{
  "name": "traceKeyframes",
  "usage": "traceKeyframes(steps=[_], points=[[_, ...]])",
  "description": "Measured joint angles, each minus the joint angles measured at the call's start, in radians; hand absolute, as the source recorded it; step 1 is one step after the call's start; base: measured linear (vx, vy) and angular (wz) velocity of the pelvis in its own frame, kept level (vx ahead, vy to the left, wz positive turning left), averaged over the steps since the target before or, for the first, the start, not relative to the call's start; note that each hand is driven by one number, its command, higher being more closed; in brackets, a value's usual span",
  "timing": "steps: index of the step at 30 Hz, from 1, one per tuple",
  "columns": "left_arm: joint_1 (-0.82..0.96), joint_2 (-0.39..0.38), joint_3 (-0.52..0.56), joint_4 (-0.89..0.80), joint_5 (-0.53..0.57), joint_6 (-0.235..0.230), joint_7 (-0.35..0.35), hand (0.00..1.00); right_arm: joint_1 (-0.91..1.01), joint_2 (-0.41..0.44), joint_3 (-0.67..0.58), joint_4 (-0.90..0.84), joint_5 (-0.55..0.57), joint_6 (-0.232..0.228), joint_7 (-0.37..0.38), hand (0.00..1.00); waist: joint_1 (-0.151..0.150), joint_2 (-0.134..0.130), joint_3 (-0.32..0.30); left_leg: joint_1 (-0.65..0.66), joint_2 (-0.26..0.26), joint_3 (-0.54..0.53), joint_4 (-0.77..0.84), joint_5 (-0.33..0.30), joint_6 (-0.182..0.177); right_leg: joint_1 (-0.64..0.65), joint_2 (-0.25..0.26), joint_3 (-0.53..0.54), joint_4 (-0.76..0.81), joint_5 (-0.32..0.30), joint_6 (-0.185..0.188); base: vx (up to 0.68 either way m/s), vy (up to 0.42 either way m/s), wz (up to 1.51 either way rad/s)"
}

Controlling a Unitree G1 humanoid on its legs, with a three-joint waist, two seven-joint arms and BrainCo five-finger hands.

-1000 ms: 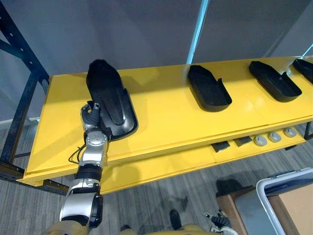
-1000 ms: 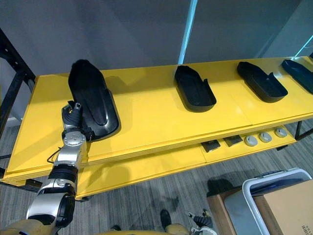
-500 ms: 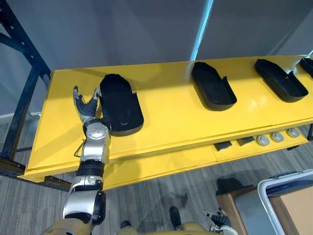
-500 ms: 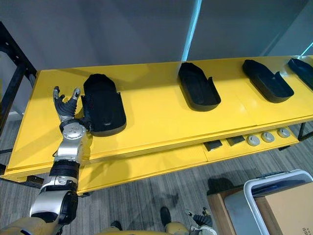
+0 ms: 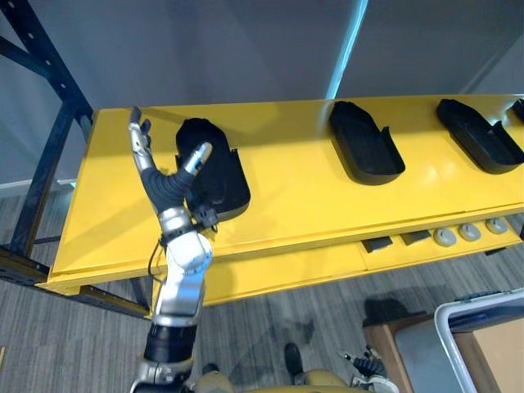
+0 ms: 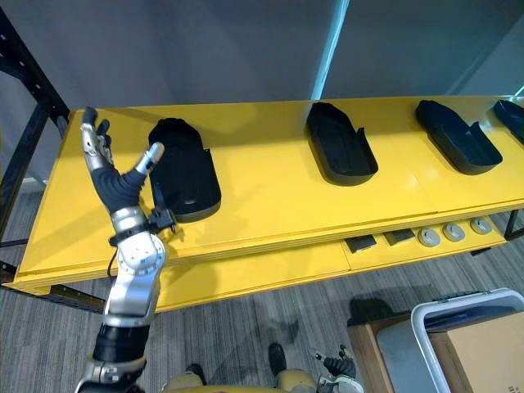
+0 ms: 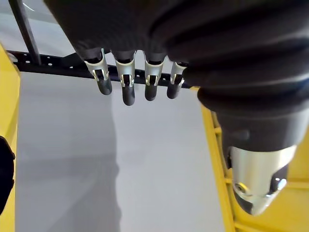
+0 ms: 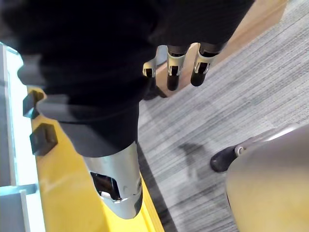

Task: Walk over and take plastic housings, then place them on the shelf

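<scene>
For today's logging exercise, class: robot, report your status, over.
Left hand open, raised over the shelf, holding nothing. Right hand open, low over the floor. Leftmost housing flat on the shelf; more housings lie to its right.

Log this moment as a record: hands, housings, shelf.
left hand: open, raised beside the leftmost housing, holding nothing
right hand: open, low over the floor, holding nothing
other housings: second, third, fourth at the view's edge
layout: four black housings, apart, in a row on the shelf
shelf: yellow
</scene>
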Motion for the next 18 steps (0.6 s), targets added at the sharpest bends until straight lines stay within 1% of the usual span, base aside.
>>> traceKeyframes(steps=[1, 2, 6, 11, 14, 17, 18], points=[[0.037, 0.000, -0.014, -0.003, 0.024, -0.010, -0.021, 1.00, 0.002, -0.001, 0.002, 0.001, -0.007, -0.001, 0.000, 0.00, 0.014, 0.000, 0.000, -0.001, 0.000, -0.002, 0.000, 0.001, 0.001, 0.000, 0.000, -0.003, 0.000, -0.001, 0.000, 0.00, -0.005, 0.10], [0.064, -0.001, -0.028, -0.002, 0.037, -0.013, -0.042, 1.00, 0.002, -0.001, 0.008, 0.002, -0.009, -0.001, 0.001, 0.00, 0.020, 0.000, 0.000, -0.006, -0.001, -0.009, 0.000, 0.002, 0.003, -0.001, -0.001, -0.011, 0.000, -0.002, 0.000, 0.01, -0.008, 0.13], [0.121, -0.002, -0.044, 0.026, 0.038, -0.024, -0.095, 1.00, 0.002, -0.003, 0.030, 0.003, -0.010, 0.000, 0.001, 0.00, 0.022, 0.000, -0.002, -0.015, -0.001, -0.020, 0.003, 0.007, -0.004, -0.001, -0.001, -0.028, -0.001, -0.003, 0.000, 0.03, -0.004, 0.11], [0.129, -0.006, -0.055, 0.132, 0.080, -0.030, -0.175, 1.00, 0.001, -0.007, 0.030, 0.002, -0.020, 0.002, 0.001, 0.00, 0.022, 0.000, -0.005, -0.014, -0.002, -0.024, 0.009, 0.008, -0.004, -0.001, -0.002, -0.040, -0.001, -0.003, 0.000, 0.02, 0.000, 0.03], [0.126, -0.008, -0.062, 0.185, 0.103, -0.030, -0.198, 1.00, 0.001, -0.010, 0.030, 0.003, -0.040, 0.004, 0.000, 0.00, 0.022, 0.001, -0.012, -0.010, -0.003, -0.022, -0.001, 0.012, -0.005, 0.000, -0.003, -0.040, 0.000, -0.003, 0.000, 0.00, 0.000, 0.00], [0.118, -0.008, -0.062, 0.271, 0.114, -0.024, -0.200, 1.00, 0.001, -0.014, 0.031, 0.003, -0.047, 0.006, 0.000, 0.00, 0.018, 0.005, -0.021, 0.014, -0.021, -0.018, -0.044, 0.040, -0.003, 0.002, -0.014, -0.042, 0.000, -0.003, 0.000, -0.01, -0.009, 0.03], [0.118, -0.008, -0.062, 0.309, 0.119, -0.012, -0.200, 1.00, 0.002, -0.017, 0.030, 0.004, -0.049, 0.010, 0.000, 0.00, 0.018, 0.010, -0.027, 0.024, -0.026, -0.016, -0.063, 0.052, -0.003, 0.001, -0.016, -0.040, 0.000, -0.002, 0.000, -0.04, -0.023, -0.01]])
